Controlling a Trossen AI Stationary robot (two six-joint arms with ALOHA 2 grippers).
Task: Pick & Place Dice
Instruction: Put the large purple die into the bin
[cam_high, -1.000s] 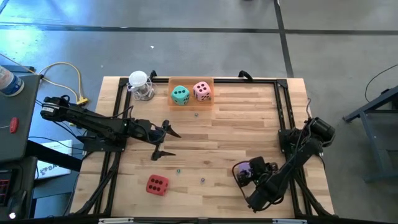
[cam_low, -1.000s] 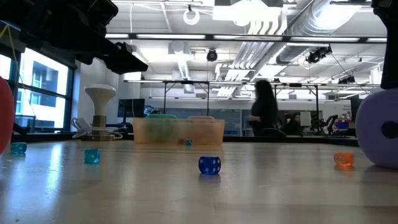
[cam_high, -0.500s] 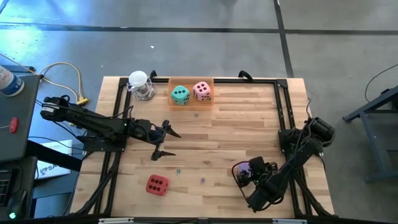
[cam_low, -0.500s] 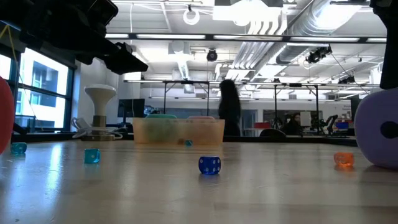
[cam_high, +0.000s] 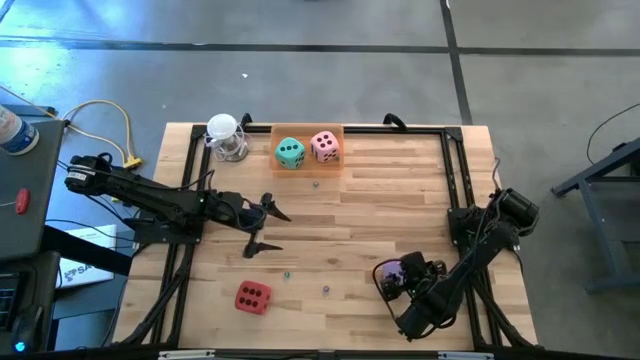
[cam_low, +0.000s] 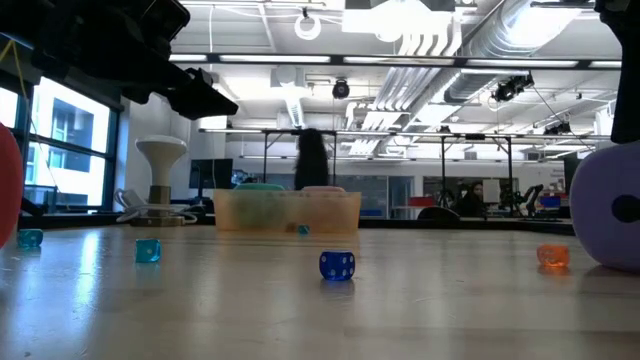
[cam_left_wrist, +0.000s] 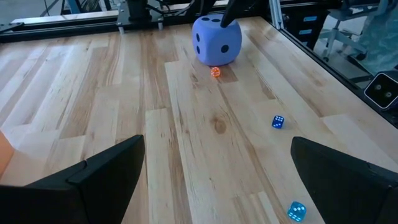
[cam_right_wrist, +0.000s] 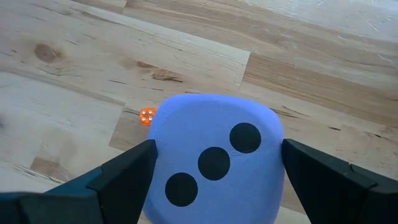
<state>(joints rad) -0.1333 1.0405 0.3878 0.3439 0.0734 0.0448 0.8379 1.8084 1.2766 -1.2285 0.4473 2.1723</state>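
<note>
Two of four dice look placed: teal green die (cam_high: 290, 152) and pink die (cam_high: 325, 146) sit side by side in the orange tray (cam_high: 308, 129), well beyond both tools. Two left, by my reckoning. Purple die (cam_right_wrist: 214, 158) sits on the table (cam_high: 380, 190) directly between the spread fingers of the right gripper (cam_right_wrist: 214, 180); fingers have closed on it, so grasp already made. Tiny orange die (cam_right_wrist: 147, 115) lies just past it. Red die (cam_high: 252, 297) rests on the table near the left gripper (cam_high: 262, 224), off to its side, untouched. Left gripper is spread wide, holding nothing, above the boards.
</note>
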